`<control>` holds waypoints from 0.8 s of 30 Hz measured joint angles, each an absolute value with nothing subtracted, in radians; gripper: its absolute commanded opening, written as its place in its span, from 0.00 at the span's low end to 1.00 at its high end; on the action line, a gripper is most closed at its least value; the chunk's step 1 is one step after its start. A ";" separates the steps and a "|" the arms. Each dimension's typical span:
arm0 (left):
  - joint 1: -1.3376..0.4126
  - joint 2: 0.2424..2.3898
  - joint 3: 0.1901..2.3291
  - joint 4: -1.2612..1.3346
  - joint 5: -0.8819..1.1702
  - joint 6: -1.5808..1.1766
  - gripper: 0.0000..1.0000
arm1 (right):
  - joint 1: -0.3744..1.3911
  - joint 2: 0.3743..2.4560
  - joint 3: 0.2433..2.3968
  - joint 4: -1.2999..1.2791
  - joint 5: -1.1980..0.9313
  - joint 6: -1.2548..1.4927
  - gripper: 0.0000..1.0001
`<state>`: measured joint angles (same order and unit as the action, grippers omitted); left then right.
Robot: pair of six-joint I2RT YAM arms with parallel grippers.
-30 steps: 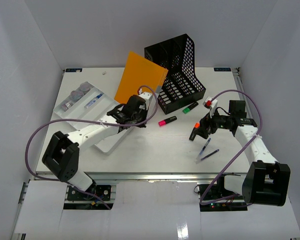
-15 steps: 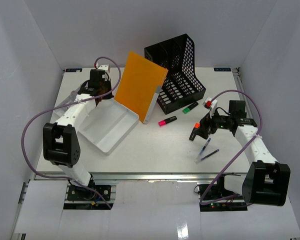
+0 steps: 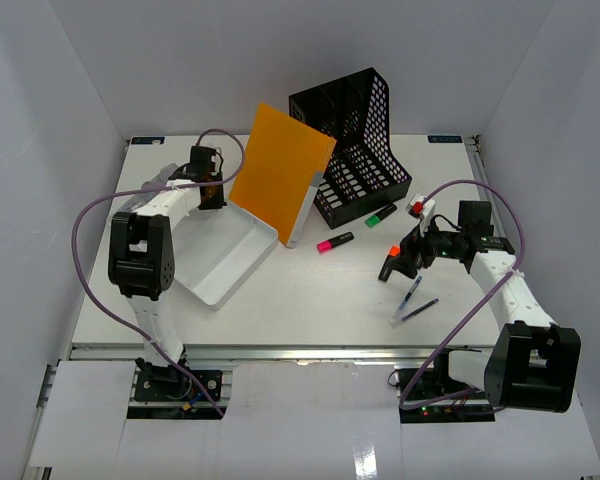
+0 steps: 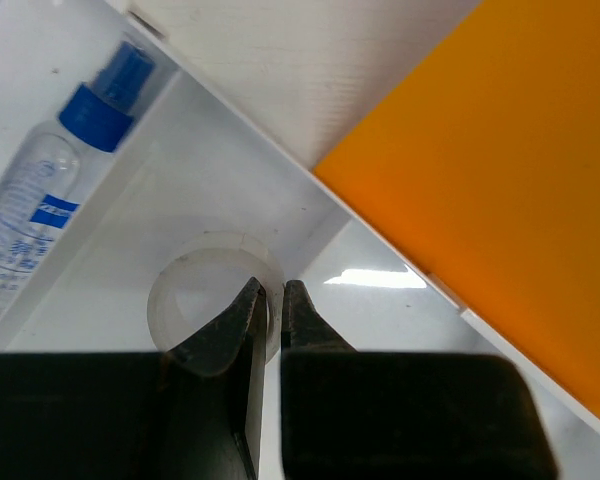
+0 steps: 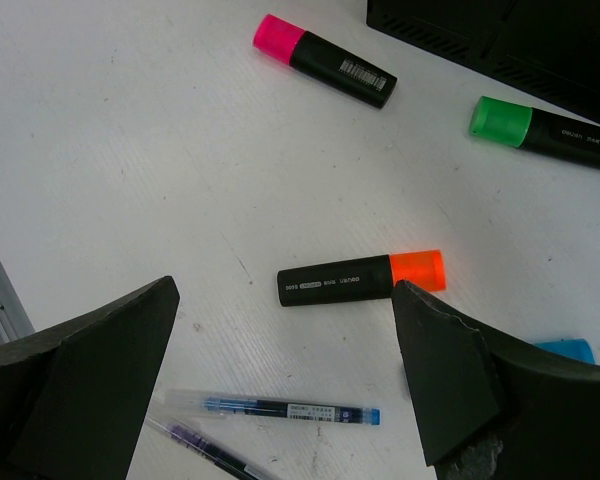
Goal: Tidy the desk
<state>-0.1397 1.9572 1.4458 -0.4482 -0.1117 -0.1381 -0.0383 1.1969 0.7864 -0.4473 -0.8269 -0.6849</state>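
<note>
White desk (image 3: 300, 315) with tray (image 3: 215, 280), black file rack (image 3: 365, 170), three highlighters (image 3: 335, 241), two pens (image 3: 412, 291).

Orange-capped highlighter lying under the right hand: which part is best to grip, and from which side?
Probably the black barrel of the orange-capped highlighter, near its middle, coming straight down from above. It lies flat on the desk with bare surface on both long sides, so the fingers of the open right hand can close across its narrow width.
</note>
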 measured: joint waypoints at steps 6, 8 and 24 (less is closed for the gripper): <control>-0.124 1.957 1.449 -0.446 -0.129 -0.139 0.00 | -0.038 1.197 0.786 -0.448 -0.834 -0.687 0.94; -0.118 1.957 1.449 -0.445 -0.131 -0.139 0.01 | -0.038 1.197 0.786 -0.448 -0.834 -0.687 0.94; -0.087 1.953 1.448 -0.444 -0.119 -0.165 0.76 | -0.047 1.197 0.786 -0.449 -0.841 -0.689 0.94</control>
